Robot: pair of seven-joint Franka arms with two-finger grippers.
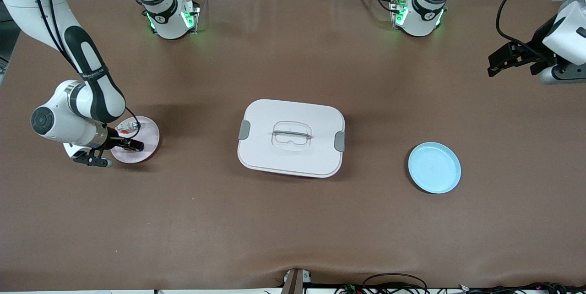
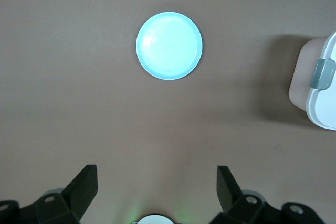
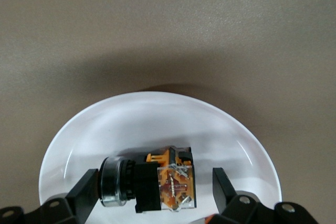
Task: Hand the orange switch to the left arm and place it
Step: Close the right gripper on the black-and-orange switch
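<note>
The orange switch [image 3: 163, 182], a black barrel with a silver cap and an orange-and-clear block, lies on its side on a pale pink plate [image 3: 157, 100] at the right arm's end of the table. My right gripper [image 3: 155, 178] is down on that plate [image 1: 149, 136], open, with a finger on each side of the switch. One finger is almost at the silver cap. The other stands a gap away from the block. In the front view this gripper [image 1: 132, 145] hides the switch. My left gripper [image 1: 492, 65] waits open and empty in the air over the left arm's end of the table.
The white box [image 1: 293, 156] with grey clips sits mid-table between the two plates; its corner [image 2: 320, 108] shows in the left wrist view. A light blue plate [image 1: 435, 168] lies toward the left arm's end. A small silver-white part [image 1: 129, 126] shares the pink plate.
</note>
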